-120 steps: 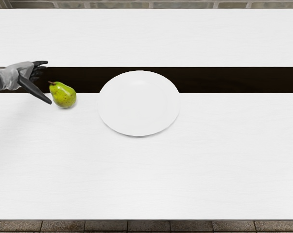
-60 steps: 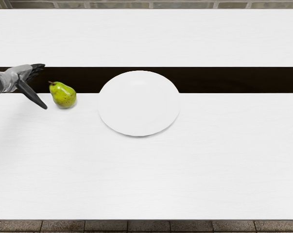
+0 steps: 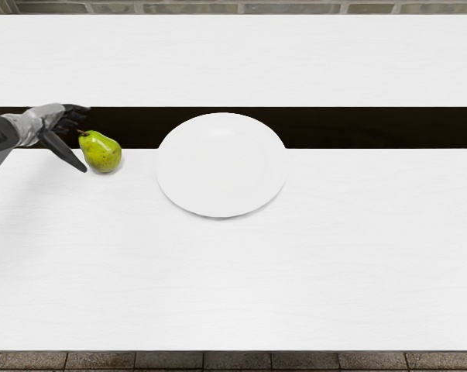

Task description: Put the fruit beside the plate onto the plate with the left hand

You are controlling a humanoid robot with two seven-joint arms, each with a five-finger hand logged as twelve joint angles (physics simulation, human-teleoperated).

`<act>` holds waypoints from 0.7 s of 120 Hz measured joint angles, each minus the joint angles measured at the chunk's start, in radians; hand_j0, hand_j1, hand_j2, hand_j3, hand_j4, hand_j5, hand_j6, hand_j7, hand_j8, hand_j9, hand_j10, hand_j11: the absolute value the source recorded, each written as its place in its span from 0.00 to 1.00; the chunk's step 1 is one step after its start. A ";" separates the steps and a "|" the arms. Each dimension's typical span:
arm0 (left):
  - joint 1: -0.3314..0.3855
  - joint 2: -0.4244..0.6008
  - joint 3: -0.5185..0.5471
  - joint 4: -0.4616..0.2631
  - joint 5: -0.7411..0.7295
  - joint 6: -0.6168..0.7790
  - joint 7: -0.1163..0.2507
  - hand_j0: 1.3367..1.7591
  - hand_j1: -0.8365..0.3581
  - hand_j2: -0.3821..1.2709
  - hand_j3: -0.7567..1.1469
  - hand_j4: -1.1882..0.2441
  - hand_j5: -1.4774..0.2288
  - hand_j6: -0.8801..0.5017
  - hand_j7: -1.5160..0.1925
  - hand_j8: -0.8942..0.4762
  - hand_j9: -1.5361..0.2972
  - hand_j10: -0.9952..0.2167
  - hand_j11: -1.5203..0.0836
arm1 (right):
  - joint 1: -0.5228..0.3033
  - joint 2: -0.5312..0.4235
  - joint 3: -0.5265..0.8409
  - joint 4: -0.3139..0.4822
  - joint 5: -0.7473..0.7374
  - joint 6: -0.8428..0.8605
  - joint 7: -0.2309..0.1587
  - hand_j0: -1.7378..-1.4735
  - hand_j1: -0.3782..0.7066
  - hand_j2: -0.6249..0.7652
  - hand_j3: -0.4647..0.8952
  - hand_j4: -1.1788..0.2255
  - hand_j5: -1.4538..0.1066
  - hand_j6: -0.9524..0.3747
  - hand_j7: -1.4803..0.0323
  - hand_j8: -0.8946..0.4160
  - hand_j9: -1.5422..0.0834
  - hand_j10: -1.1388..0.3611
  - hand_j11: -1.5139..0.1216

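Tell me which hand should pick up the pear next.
Left. The open left hand hovers right beside the green-yellow pear, which lies left of the round white plate. The right arm is out of view.

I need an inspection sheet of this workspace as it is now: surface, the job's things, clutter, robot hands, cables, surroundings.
Surface: white tabletop, crossed by a dark gap.
Job's things: green-yellow pear lies on the table, left of the round white plate and apart from it; the plate bears nothing.
Clutter: nothing seen.
Robot hands: left robot hand open, fingers spread, close beside the pear's left side, holding nothing. Right robot hand not in view.
Cables: nothing seen.
Surroundings: brown tiled floor along the bottom edge.
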 joint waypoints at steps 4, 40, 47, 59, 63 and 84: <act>-0.001 -0.002 0.000 -0.001 0.000 0.000 0.000 0.76 0.86 0.25 0.40 0.73 0.76 0.54 0.78 0.55 0.74 0.71 0.84 | 0.000 0.000 0.000 0.000 0.000 0.000 0.000 0.30 0.03 0.45 0.34 0.84 0.93 0.72 0.98 0.68 0.95 0.76 0.93; -0.005 -0.027 0.000 -0.012 0.000 0.000 0.003 0.76 0.77 0.26 0.40 0.67 0.70 0.47 0.72 0.49 0.68 0.64 0.77 | 0.000 0.000 0.000 0.000 0.000 0.000 0.000 0.30 0.03 0.45 0.34 0.84 0.93 0.72 0.98 0.68 0.95 0.76 0.93; -0.005 -0.027 0.000 -0.017 0.000 0.000 0.004 0.76 0.75 0.26 0.40 0.66 0.68 0.46 0.70 0.47 0.67 0.62 0.75 | 0.000 0.000 0.000 0.000 0.000 0.000 0.000 0.30 0.03 0.45 0.34 0.84 0.93 0.72 0.98 0.68 0.95 0.76 0.93; -0.003 -0.027 0.002 -0.025 0.000 0.000 0.006 0.76 0.72 0.27 0.40 0.64 0.66 0.44 0.68 0.45 0.64 0.59 0.73 | 0.000 0.000 0.000 0.000 -0.001 0.000 0.000 0.30 0.03 0.45 0.34 0.84 0.93 0.72 0.98 0.68 0.95 0.76 0.93; -0.003 -0.027 0.003 -0.028 0.000 0.000 0.008 0.76 0.71 0.27 0.40 0.63 0.65 0.43 0.67 0.45 0.64 0.59 0.72 | 0.000 0.000 0.000 0.000 -0.001 0.000 0.000 0.30 0.03 0.45 0.34 0.84 0.93 0.72 0.98 0.68 0.95 0.76 0.93; -0.003 -0.026 0.006 -0.044 0.000 0.000 0.017 0.76 0.66 0.27 0.40 0.59 0.61 0.39 0.63 0.41 0.60 0.54 0.68 | 0.000 0.000 0.000 0.000 -0.001 0.000 0.000 0.30 0.03 0.45 0.34 0.84 0.93 0.72 0.98 0.68 0.95 0.76 0.93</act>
